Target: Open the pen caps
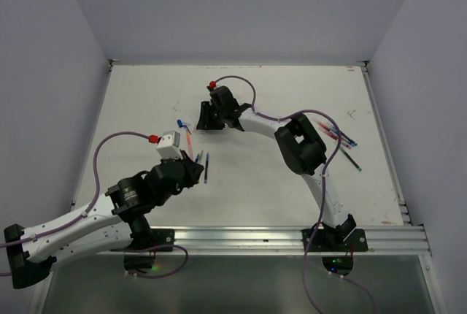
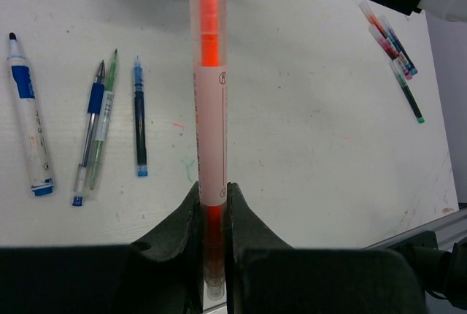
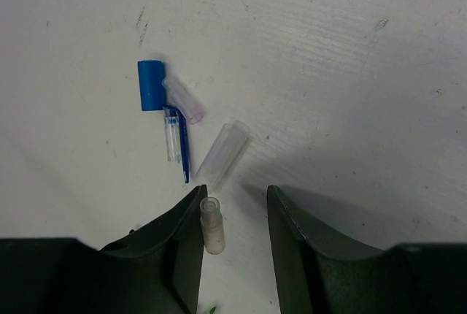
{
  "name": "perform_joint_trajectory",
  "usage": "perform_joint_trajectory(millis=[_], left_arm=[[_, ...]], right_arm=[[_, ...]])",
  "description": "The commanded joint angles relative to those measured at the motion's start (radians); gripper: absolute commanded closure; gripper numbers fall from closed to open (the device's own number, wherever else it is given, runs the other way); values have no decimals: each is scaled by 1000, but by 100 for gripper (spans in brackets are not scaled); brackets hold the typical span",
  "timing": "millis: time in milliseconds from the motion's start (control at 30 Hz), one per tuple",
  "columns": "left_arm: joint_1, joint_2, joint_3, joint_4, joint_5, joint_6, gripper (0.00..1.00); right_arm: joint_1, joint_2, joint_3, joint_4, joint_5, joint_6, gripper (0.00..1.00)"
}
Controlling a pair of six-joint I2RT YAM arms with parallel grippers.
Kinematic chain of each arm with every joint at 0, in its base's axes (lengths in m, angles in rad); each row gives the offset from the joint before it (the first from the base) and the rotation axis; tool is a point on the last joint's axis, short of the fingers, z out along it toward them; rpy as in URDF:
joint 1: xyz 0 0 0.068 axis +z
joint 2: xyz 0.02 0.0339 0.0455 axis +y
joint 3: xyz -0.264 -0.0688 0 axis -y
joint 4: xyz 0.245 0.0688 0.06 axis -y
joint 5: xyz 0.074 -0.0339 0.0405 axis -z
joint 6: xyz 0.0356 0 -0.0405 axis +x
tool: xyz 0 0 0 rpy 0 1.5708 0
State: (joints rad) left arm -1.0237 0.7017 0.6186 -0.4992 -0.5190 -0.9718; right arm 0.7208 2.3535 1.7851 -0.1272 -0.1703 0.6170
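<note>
Left tool pinches orange pen, right tool spread over a clear cap, cap set-down judged in hand; pen needs laying aside next.

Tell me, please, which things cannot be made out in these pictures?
- Left wrist view: the orange pen in the left gripper is cut off by the top edge, so its far end, capped or not, is unseen.
- Top view: the pens at the right are too small to show caps.
- Right wrist view: whether the right gripper touches the clear cap is unclear.
</note>
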Motion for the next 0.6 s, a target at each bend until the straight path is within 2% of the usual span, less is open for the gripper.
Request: perform_joint_trajectory(millis=[0,100,200,333,367,500,567], left_arm=[[-3,-36,-13,47,5,15,100],[-3,-60,-25,37,2,4,100],[-3,-90,-31,19,-7,-7,100],[-3,-96,-28,13,-7,-4,100],[-3,-94,-28,11,-7,-2,100],[-3,-87,-36,25,-1,-2,100],[-3,-84,-39,33,5,-2,100]], right_arm=[[-6,-5,34,0,-40,19,58],[-15,9,11,70,-130,82,58],[-23,27,-3,98,-152,121,59],[-21,18,-35,110,-127,118,74],[-21,12,-44,106,-108,104,81],[-20,-3,-66,95,-80,89,86],[-20,6,-50,71,-83,79,92]])
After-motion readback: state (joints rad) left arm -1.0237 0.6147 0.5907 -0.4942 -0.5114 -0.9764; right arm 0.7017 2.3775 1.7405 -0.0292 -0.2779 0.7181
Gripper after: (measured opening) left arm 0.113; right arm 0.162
